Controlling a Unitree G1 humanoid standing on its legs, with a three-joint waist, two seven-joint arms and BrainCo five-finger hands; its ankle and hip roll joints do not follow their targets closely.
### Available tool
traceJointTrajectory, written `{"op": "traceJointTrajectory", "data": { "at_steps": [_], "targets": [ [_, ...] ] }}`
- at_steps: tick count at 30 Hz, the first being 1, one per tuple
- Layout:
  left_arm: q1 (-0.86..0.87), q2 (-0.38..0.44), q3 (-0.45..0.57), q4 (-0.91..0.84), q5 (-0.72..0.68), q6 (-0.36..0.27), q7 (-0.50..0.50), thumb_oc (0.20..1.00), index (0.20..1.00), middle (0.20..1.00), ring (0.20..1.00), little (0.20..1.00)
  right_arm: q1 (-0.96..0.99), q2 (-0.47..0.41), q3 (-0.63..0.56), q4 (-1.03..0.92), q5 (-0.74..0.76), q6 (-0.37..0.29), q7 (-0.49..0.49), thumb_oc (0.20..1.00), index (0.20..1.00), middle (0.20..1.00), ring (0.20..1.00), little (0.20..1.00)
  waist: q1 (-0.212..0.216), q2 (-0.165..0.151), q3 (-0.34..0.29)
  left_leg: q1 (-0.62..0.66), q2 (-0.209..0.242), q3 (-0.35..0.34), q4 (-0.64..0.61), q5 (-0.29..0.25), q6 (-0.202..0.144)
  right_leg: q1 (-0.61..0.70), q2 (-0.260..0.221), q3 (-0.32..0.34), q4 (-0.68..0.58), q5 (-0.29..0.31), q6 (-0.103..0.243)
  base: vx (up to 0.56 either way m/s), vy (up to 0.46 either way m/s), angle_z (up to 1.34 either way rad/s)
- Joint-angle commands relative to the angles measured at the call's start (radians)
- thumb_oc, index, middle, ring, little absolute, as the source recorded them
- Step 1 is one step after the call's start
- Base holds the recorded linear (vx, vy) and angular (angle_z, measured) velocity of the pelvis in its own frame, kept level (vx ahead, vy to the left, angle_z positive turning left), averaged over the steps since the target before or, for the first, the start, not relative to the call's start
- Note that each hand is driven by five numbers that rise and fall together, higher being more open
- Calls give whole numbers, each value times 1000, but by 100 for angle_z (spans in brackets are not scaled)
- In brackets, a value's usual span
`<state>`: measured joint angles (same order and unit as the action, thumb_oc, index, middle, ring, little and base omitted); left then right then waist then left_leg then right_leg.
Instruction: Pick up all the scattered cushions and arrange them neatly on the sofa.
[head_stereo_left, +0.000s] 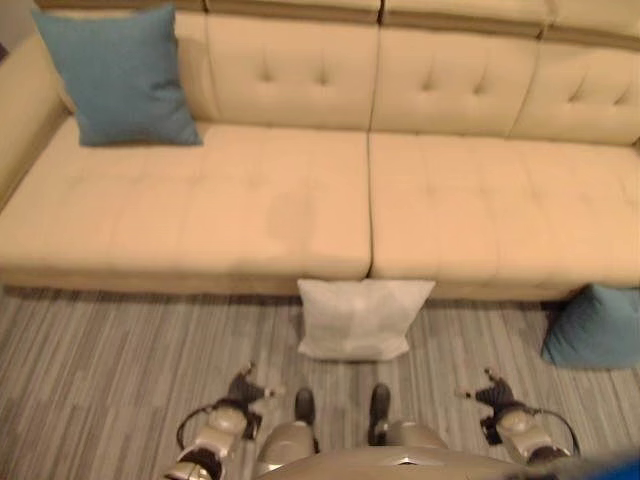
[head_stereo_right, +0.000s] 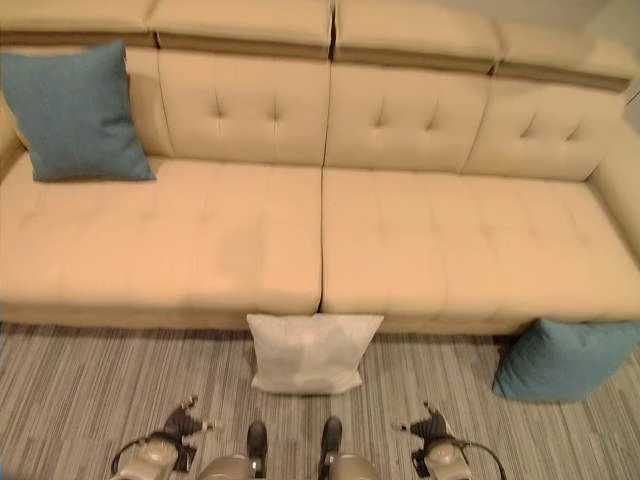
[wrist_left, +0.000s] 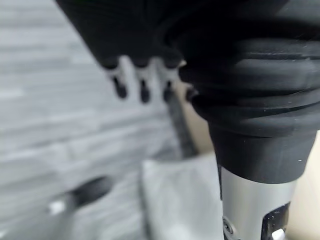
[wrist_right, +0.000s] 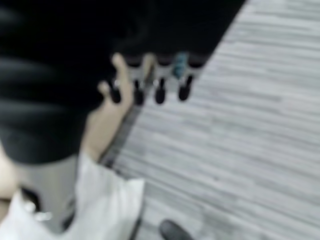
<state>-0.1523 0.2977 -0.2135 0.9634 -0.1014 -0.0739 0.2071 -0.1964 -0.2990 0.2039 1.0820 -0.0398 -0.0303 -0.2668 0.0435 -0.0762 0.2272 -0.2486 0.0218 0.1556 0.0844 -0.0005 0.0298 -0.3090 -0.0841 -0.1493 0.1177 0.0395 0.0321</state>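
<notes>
A white cushion (head_stereo_left: 362, 318) stands on the floor, leaning against the front of the beige sofa (head_stereo_left: 250, 210) at its middle seam. One teal cushion (head_stereo_left: 118, 75) leans upright against the sofa's back at the far left. Another teal cushion (head_stereo_left: 594, 326) lies on the floor by the sofa's right front. My left hand (head_stereo_left: 243, 392) hangs low, short of the white cushion and to its left, open and holding nothing. My right hand (head_stereo_left: 492, 398) hangs low to the cushion's right, also open and free. The white cushion (wrist_left: 180, 200) shows past my left fingers (wrist_left: 142, 85).
The floor (head_stereo_left: 100, 370) is grey striped carpet. The sofa's long seat stretches from the left armrest (head_stereo_left: 25, 120) across to the right, with a tufted backrest (head_stereo_left: 450, 80) behind it.
</notes>
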Motion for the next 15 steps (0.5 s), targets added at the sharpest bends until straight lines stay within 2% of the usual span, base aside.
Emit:
{"op": "traceJointTrajectory", "data": {
  "at_steps": [1,3,4,5,10,11,13,15],
  "targets": [
    [-47,15,-13,-64,-85,-60,81,1000,1000,1000,1000,1000,-55,-42,18,-77,50,-22,-85,1000,1000,1000,1000,1000,-3,0,23,-99,-1,-24,64,-7,-58,-10,-37,8,107,-43,87,-193,30,3],
    [-78,22,-18,-75,-93,-66,102,1000,1000,1000,1000,1000,-84,-51,23,-94,52,-20,-102,1000,1000,1000,1000,1000,-7,1,31,-146,0,-20,78,-5,-57,-63,-41,6,126,-38,85,-112,6,3],
    [-166,29,-33,-106,-124,-81,157,1000,1000,1000,1000,1000,-165,-65,32,-119,67,-19,-145,1000,1000,1000,1000,1000,-14,6,40,-264,1,-34,115,-23,-60,-185,-54,5,166,-50,92,-172,-10,0],
    [-214,31,-44,-100,-147,-86,178,1000,1000,1000,1000,1000,-208,-69,43,-121,79,-22,-162,1000,1000,1000,1000,1000,-18,6,46,-317,4,-35,130,-22,-59,-238,-59,3,182,-48,93,-162,-19,-5],
    [-385,58,-79,-102,-213,-101,192,1000,1000,1000,1000,1000,-364,-116,47,-135,102,-21,-221,1000,1000,1000,1000,1000,-43,17,45,-569,18,-55,209,-18,-56,-481,-79,9,259,-46,95,-95,-27,4],
    [-488,61,-98,-70,-253,-105,211,1000,1000,1000,1000,1000,-447,-146,42,-122,125,-20,-247,1000,1000,1000,1000,1000,-54,25,48,-654,17,-69,233,-19,-51,-571,-85,14,294,-49,96,-65,-11,-4],
    [-586,75,-115,-63,-283,-113,223,1000,1000,1000,1000,1000,-541,-185,41,-120,154,-33,-283,1000,1000,1000,1000,1000,-65,40,64,-773,17,-84,266,-21,-44,-697,-92,29,340,-59,98,-45,2,5],
    [-657,96,-127,-60,-302,-117,229,1000,1000,1000,1000,1000,-604,-209,50,-126,175,-40,-296,1000,1000,1000,1000,1000,-71,43,79,-838,15,-95,289,-23,-40,-762,-93,43,371,-63,101,-10,-4,6]
  ]
}}
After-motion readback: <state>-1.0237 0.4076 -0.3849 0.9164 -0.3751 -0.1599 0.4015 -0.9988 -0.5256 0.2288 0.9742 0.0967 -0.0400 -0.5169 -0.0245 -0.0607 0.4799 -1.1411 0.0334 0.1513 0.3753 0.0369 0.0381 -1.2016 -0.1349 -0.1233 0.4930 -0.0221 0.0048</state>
